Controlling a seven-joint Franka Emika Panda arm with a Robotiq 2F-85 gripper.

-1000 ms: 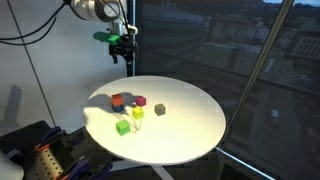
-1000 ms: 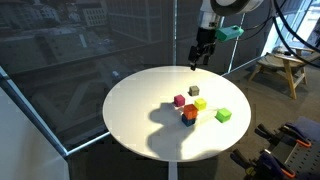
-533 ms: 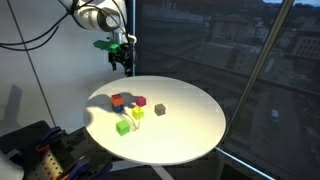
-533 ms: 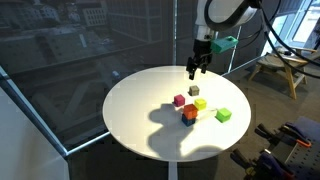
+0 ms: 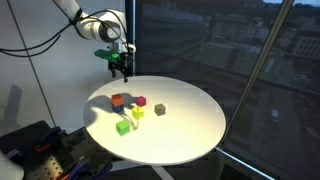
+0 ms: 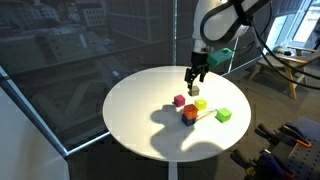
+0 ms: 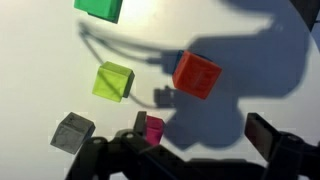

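Note:
Several small cubes lie on a round white table (image 5: 190,130) (image 6: 135,120). They are a red cube (image 5: 117,101) (image 6: 189,112) (image 7: 196,74) on top of a blue cube, a magenta cube (image 5: 141,101) (image 6: 180,100) (image 7: 153,128), a grey cube (image 5: 159,109) (image 6: 195,91) (image 7: 72,132), a yellow cube (image 5: 137,113) (image 6: 200,104) (image 7: 113,81) and a green cube (image 5: 123,127) (image 6: 223,115) (image 7: 100,7). My gripper (image 5: 121,70) (image 6: 196,82) (image 7: 200,135) hangs open and empty above the cubes. In the wrist view the magenta cube is next to one finger.
Large dark windows stand behind the table. A wooden stool (image 6: 280,68) and dark equipment (image 5: 40,150) (image 6: 285,150) stand on the floor beside it. A cable-like mark (image 7: 120,45) runs across the tabletop between the cubes.
My gripper has come down and moved in towards the cubes. The cubes have not moved.

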